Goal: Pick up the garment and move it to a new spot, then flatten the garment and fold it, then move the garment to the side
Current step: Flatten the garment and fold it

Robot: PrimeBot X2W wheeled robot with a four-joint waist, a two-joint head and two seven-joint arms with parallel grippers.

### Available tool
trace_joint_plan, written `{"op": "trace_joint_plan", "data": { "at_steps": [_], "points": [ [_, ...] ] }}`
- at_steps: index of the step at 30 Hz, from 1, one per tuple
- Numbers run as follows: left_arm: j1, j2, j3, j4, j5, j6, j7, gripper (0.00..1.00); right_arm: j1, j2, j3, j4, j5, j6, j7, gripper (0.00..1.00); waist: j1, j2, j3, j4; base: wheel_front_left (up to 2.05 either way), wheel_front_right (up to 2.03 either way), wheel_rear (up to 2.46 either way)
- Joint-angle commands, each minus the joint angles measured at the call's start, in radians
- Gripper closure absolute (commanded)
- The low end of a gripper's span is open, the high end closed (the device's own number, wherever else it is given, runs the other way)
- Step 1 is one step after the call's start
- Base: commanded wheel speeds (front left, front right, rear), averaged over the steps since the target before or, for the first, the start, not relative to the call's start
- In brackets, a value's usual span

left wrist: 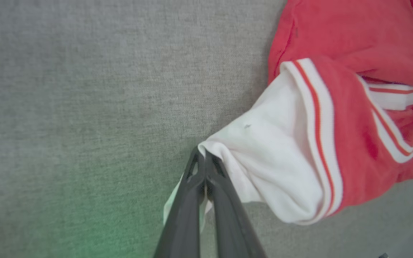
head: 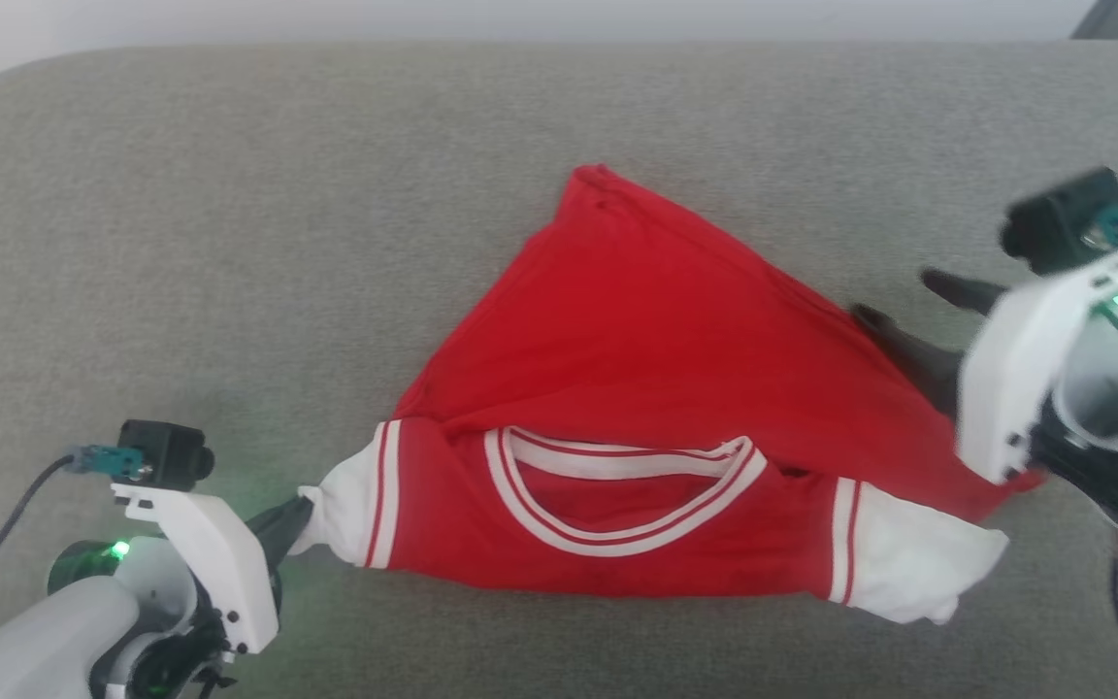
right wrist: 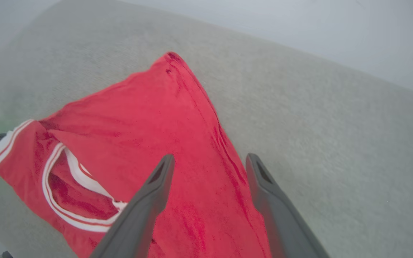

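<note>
The red jersey (head: 637,388) lies bunched into a rough triangle on the grey upholstered surface (head: 229,243), collar up; the left gripper (head: 292,519) has its jaws clenched on 1 white sleeve (left wrist: 274,161). The right gripper (head: 894,296) hangs over the opposite edge, jaws released.

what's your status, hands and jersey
Left hand shut on the white sleeve of the garment. Right hand open over the red body, holding nothing. Garment bunched on the grey cushion. Nothing in the way.

The dark-fingered right gripper (head: 894,296) is motion-blurred, its arm (head: 1102,408) cut off at right; the folded red jersey (head: 656,388) hides its own underlayer.
</note>
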Motion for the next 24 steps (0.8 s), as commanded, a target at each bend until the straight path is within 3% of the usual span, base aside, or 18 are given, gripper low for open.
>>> {"op": "trace_joint_plan", "data": {
  "at_steps": [1,8,15,24],
  "points": [
    [-0.009,-0.011,-0.007,0.005,0.006,-0.007,0.003,1.0,-0.05,0.006,0.039,0.023,0.016,0.0,-0.039,0.0,0.0,0.0,0.004,0.02,0.0,0.0,0.0],
    [-0.048,-0.07,-0.022,0.032,0.03,-0.029,0.018,1.0,-0.287,-0.011,0.251,0.27,0.06,0.0,-0.164,0.0,0.0,0.0,0.022,0.105,0.0,0.0,0.0],
    [-0.094,-0.139,-0.042,0.074,0.054,-0.064,0.031,1.0,-0.48,-0.018,0.418,0.519,0.112,0.0,-0.212,0.0,0.0,0.0,0.051,0.199,0.0,0.0,0.0],
    [-0.15,-0.24,-0.063,0.153,0.074,-0.124,0.032,1.0,-0.658,-0.036,0.626,0.807,0.194,0.0,-0.155,0.0,0.0,0.0,0.11,0.326,0.0,0.0,0.0]
  ]
}}
